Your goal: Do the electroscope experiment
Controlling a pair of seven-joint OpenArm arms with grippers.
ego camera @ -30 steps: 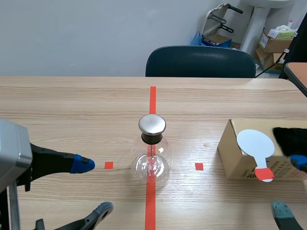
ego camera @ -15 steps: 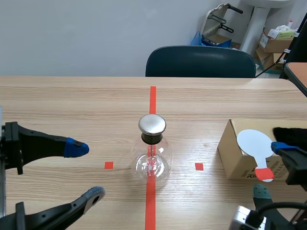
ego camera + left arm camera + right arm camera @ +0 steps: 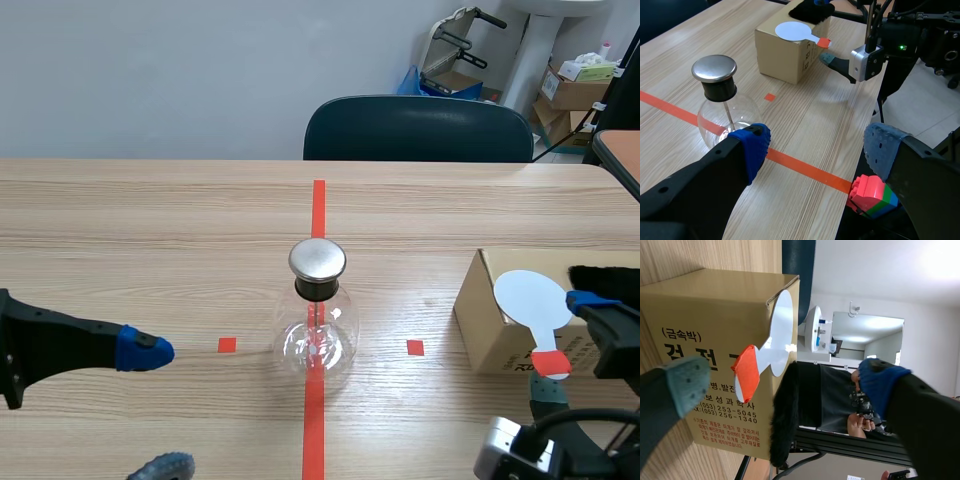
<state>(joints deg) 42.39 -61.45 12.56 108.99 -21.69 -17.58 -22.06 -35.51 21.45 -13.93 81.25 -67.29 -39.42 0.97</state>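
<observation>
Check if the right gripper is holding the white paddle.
No, the right gripper is wide open, and the white paddle lies untouched on the cardboard box.

Bright, even indoor light falls across the wooden table point(image 3: 150, 230), leaving only faint, soft shadows. The flask's metal cap point(image 3: 317, 259) carries a pale sheen, and its glass bulb point(image 3: 316, 340) shows small glints. In the right wrist view, the wall point(image 3: 930, 265) beyond the cardboard box point(image 3: 715, 340) glares white.

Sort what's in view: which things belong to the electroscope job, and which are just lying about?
Job: electroscope flask, white paddle, black fur, cardboard box under them.
Lying about: toy bricks, chair, far boxes.
</observation>
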